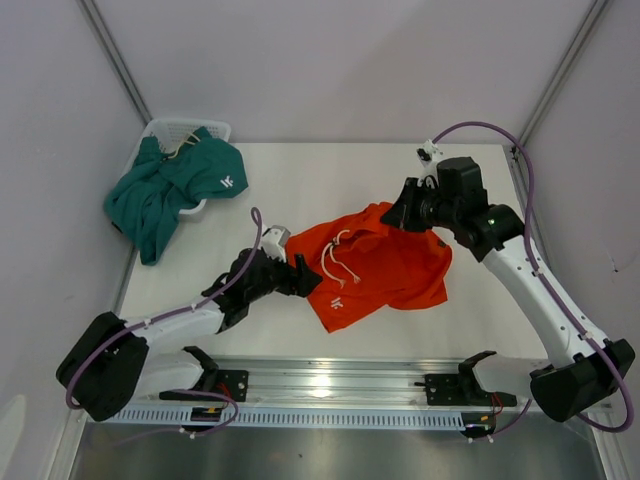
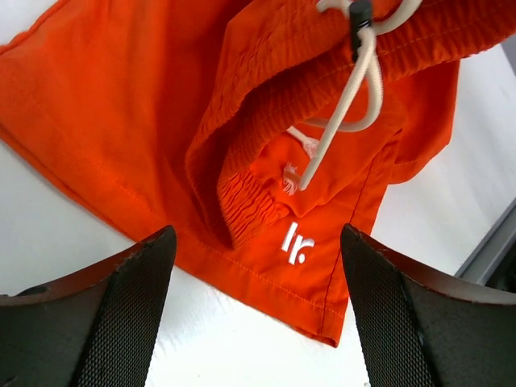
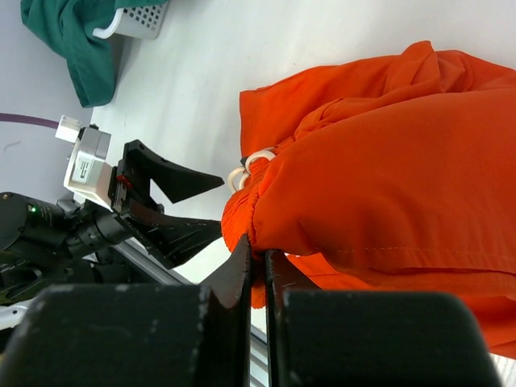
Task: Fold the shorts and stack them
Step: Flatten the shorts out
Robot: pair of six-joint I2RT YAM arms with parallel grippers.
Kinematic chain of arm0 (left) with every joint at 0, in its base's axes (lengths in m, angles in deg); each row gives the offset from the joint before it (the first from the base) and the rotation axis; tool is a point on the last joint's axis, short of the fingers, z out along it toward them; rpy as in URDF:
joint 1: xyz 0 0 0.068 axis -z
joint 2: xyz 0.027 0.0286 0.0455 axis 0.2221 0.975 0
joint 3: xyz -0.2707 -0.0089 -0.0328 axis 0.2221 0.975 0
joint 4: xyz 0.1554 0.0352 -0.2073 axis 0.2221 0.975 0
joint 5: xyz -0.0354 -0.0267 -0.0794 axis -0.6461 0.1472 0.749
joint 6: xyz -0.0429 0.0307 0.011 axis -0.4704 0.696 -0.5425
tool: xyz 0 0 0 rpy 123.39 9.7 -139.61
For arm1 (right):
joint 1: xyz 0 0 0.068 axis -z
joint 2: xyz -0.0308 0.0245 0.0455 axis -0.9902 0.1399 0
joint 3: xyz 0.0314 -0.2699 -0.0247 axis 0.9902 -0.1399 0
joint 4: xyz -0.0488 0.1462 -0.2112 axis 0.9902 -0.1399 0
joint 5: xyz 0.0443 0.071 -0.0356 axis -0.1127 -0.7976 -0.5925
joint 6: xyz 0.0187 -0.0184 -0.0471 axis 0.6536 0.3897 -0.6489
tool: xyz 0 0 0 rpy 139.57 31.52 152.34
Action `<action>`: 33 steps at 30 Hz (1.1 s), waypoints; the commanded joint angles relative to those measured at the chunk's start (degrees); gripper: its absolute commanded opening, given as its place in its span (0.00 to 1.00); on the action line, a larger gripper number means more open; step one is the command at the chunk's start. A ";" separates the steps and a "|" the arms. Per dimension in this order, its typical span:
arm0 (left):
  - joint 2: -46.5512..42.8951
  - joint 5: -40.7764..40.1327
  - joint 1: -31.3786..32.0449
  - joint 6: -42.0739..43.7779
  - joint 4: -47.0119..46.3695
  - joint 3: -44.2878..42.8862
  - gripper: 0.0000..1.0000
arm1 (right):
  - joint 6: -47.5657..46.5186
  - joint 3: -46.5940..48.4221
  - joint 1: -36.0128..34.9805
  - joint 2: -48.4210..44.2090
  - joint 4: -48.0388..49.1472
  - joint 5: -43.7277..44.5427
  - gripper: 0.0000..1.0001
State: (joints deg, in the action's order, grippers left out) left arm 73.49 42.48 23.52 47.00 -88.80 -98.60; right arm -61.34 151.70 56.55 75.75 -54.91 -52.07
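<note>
My left gripper (image 2: 256,242) has its jaws wide apart with nothing between them. It hangs just above the near-left hem of the orange shorts (image 2: 105,105), close to the small white logo (image 2: 294,242) printed there. In the left wrist view the elastic waistband is folded over itself, and the white drawstring (image 2: 367,89) lies in a loop on top of it.

My right gripper (image 3: 260,262) has its jaws pressed together on a fold of the same orange shorts, at their far-right edge. The cloth near this grip is bunched up in a raised fold. In the top view this gripper (image 1: 398,215) sits at the upper right corner of the garment, and the left one (image 1: 300,275) is at the opposite, lower left side.

The orange shorts (image 1: 385,265) lie crumpled around the middle of the white table (image 1: 320,180), between the two arms.

The teal shorts (image 1: 165,195) are well apart from them, at the far left corner. They are draped over the white mesh basket (image 1: 185,128) and hang partly past the table edge.
</note>
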 commanded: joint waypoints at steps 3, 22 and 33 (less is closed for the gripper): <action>2.90 2.93 -0.15 2.76 -10.90 0.79 0.84 | -1.09 -0.23 1.15 -2.01 0.86 -3.52 0.00; 21.10 7.41 -0.15 -1.18 -30.58 3.00 0.63 | -0.04 0.48 3.08 -2.71 0.78 -5.89 0.00; 25.95 6.10 1.61 -1.72 -25.52 -4.91 0.00 | 0.58 1.18 3.43 -2.89 1.04 -6.51 0.00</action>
State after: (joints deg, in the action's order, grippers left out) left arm 100.07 48.82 24.84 44.82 -114.83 -100.19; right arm -61.52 151.20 59.48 74.77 -55.31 -56.83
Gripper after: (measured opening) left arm 0.067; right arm 0.033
